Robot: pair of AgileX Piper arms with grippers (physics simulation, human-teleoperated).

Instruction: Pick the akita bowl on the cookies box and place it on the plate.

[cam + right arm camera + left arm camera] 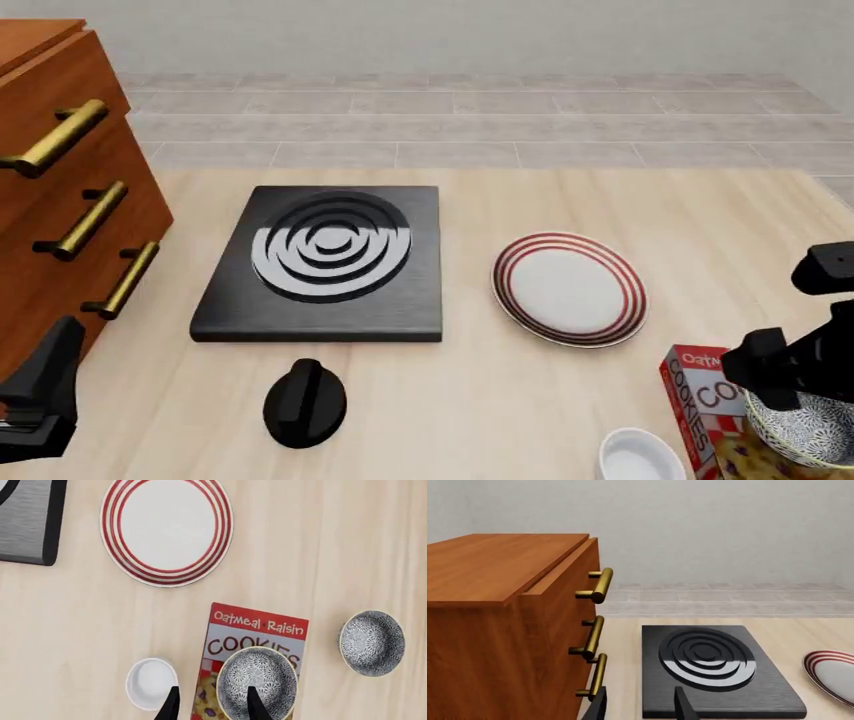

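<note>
Item: black-and-white speckled akita bowl (257, 682), sitting on the red Oatmeal Raisin cookies box (252, 645). My right gripper (211, 703) hangs above, fingers parted and empty, one fingertip over the bowl's rim, one outside. Red-ringed white plate (166, 530) lies apart, bare. My left gripper (639, 705), released, faces the black stove slab (718, 672).

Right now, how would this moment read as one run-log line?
phase: approach | right gripper: open above bowl | bowl: on cookies box | plate: bare | left gripper: open, idle by stove
</note>
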